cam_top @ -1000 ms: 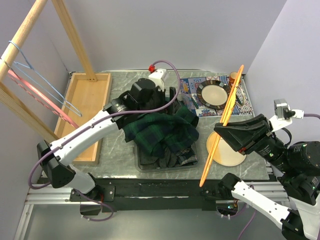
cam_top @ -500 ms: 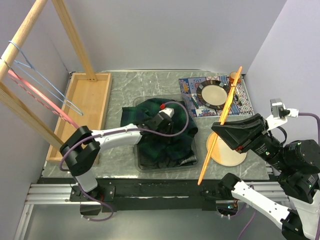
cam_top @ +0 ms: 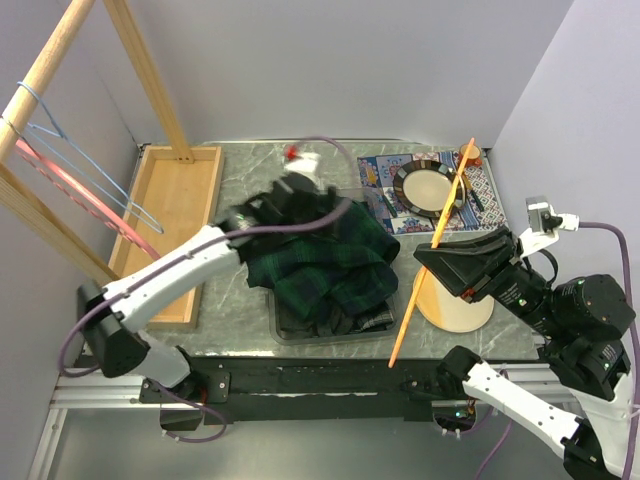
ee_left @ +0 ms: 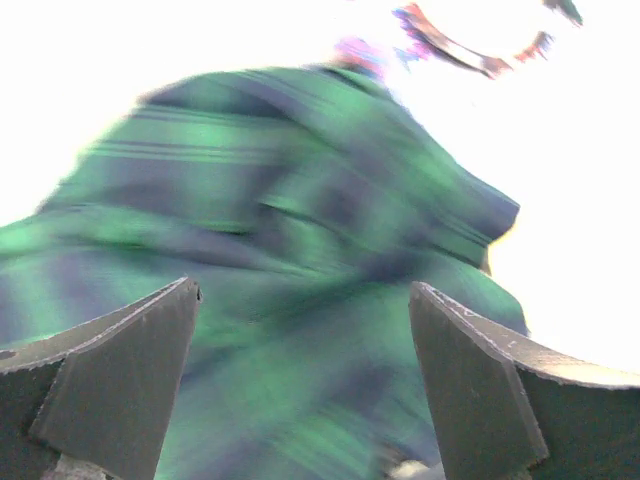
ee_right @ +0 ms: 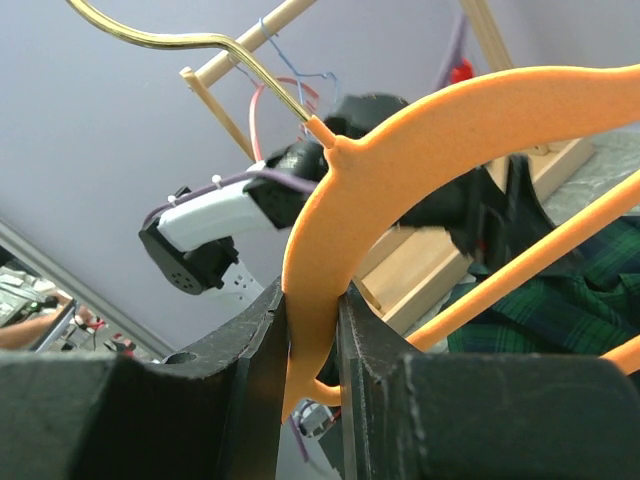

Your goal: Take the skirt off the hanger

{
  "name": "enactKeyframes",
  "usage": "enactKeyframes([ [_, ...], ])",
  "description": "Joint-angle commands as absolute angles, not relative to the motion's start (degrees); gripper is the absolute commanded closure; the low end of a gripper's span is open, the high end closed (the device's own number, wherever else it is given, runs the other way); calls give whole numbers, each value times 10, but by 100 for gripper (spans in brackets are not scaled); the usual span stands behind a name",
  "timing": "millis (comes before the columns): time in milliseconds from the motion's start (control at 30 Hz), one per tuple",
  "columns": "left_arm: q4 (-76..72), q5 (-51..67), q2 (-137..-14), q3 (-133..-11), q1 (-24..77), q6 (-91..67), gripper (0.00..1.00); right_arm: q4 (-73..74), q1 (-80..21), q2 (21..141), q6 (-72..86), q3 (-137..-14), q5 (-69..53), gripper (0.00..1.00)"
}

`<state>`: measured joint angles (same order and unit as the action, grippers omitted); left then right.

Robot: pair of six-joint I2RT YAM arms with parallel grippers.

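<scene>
The skirt (cam_top: 330,265), dark green plaid, lies heaped in a grey bin (cam_top: 285,325) at the table's middle, apart from the hanger. My left gripper (cam_top: 318,208) hovers blurred over the skirt's back edge. In the left wrist view it (ee_left: 302,290) stands open, and the skirt (ee_left: 300,230) fills the space below and between the fingers. The orange hanger (cam_top: 452,205) slants up on the right with no cloth on it. My right gripper (cam_top: 440,262) is shut on it. The right wrist view shows those jaws (ee_right: 312,330) clamped on the hanger's (ee_right: 420,130) curved shoulder below its gold hook.
A wooden tray (cam_top: 170,210) lies at the left. A wooden rack (cam_top: 70,60) beside it carries blue and pink hangers (cam_top: 80,175). A dark-rimmed plate (cam_top: 425,188) sits on a patterned mat at the back right. A cream plate (cam_top: 455,305) lies under the orange hanger.
The left arm dropped low onto the skirt, then rose again to the bin's back edge, and the cloth heap shifted. The right arm drifted slightly left with the hanger.
</scene>
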<state>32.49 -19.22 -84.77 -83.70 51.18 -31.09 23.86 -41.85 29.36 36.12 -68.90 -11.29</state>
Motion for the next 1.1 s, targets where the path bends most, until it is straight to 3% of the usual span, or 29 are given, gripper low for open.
enactKeyframes([
  [0,356,-149,-801,-776,383,-303,7,192,-418,294,365,-683,-122,100],
  [100,315,-99,-765,-723,314,-301,1,188,-417,294,366,-678,-126,100],
  [267,301,-44,-769,-700,234,-291,1,181,-418,292,368,-669,-129,100],
  [767,187,67,-813,-614,198,-307,4,166,-417,290,367,-652,-130,100],
  [800,183,67,-813,-617,198,-307,8,165,-417,290,366,-652,-131,100],
  [900,181,74,-814,-633,198,-307,37,164,-418,287,366,-652,-127,100],
  [933,178,77,-809,-635,198,-308,55,166,-417,286,366,-652,-127,100],
  [1000,175,81,-798,-642,199,-308,76,169,-418,282,365,-653,-125,100],
  [1067,177,68,-791,-647,198,-311,89,169,-417,280,364,-653,-123,100],
])
